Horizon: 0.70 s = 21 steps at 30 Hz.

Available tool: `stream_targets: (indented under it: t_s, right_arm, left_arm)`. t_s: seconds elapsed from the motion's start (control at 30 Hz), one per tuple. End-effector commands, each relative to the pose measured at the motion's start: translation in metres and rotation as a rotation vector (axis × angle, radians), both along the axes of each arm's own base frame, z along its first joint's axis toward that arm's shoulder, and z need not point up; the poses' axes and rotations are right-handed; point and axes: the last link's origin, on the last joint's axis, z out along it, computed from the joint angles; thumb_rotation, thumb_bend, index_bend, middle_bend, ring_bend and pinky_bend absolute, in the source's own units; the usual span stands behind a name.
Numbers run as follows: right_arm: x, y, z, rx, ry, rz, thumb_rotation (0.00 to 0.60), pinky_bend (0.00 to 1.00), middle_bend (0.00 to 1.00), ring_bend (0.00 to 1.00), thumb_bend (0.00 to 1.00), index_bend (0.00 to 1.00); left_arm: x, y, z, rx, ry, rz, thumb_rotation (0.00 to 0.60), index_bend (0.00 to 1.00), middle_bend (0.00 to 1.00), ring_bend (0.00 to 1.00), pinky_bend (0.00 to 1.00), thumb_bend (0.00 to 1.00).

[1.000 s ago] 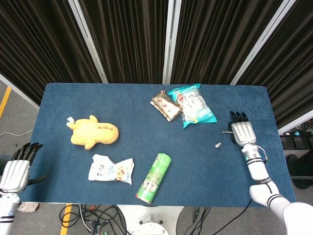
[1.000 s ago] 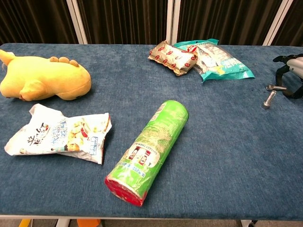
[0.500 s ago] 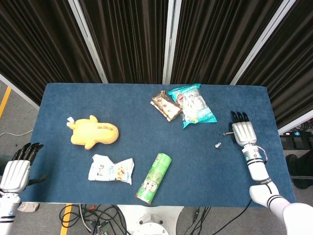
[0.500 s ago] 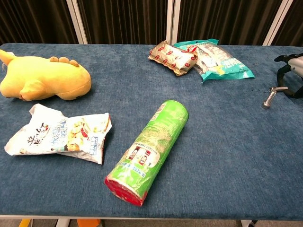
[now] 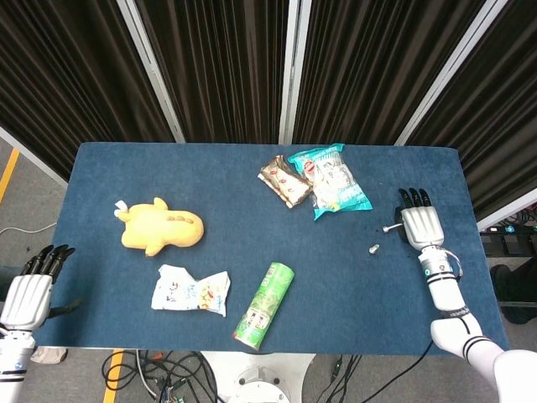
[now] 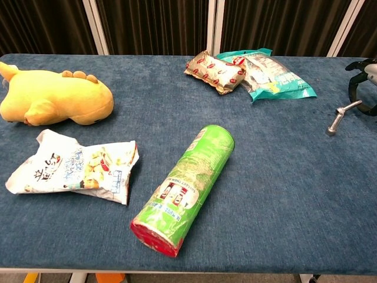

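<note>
- Right hand (image 5: 419, 225) hovers near the right edge of the dark blue cloth-covered table (image 5: 210, 168). Its fingers are stretched out and apart, the thumb points toward the table's middle, and it holds a small bolt.
- Small silver metal bolt (image 5: 373, 248) is held against that thumb. It is the thing nearest the hand.
- Left hand (image 5: 27, 294) hangs off the table's near left corner, fingers straight and empty, well apart from everything.
- Judgement: the bolt is tiny, so a thumb-and-fingertip pinch suits it better than a full grasp. A slow, straight lift should avoid nudging it loose.
- Nearest neighbour is a second small bolt on the cloth, but there is room to work.
- In the chest view the right hand is cut off at the frame edge, with only the thumb side showing.
- Whether the thumb tip grazes the bolt there is hard to tell; from the head view no gap shows.
- The bolt's head and shaft can be made out.
</note>
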Motion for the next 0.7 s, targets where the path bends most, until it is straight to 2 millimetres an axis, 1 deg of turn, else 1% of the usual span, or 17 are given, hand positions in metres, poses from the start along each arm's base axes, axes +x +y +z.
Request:
stream_targets:
  t_s: [0.03,0.7]
  right_arm:
    - [0.002,0.001,0.002,-0.005,-0.001,0.011,0.6,0.0,0.08,0.0,0.32,0.59]
    - [0.013,0.005,0.006,-0.01,-0.01,0.036,0.6,0.0,0.08,0.0,0.33,0.6]
  left_arm:
    - [0.0,0.0,0.0,0.0,0.0,-0.001,0.6,0.14,0.12,0.05,0.17,0.0]
    - [-0.001,0.0,-0.001,-0.001,-0.004,0.003,0.6,0.14,0.12,0.05,0.17,0.0]
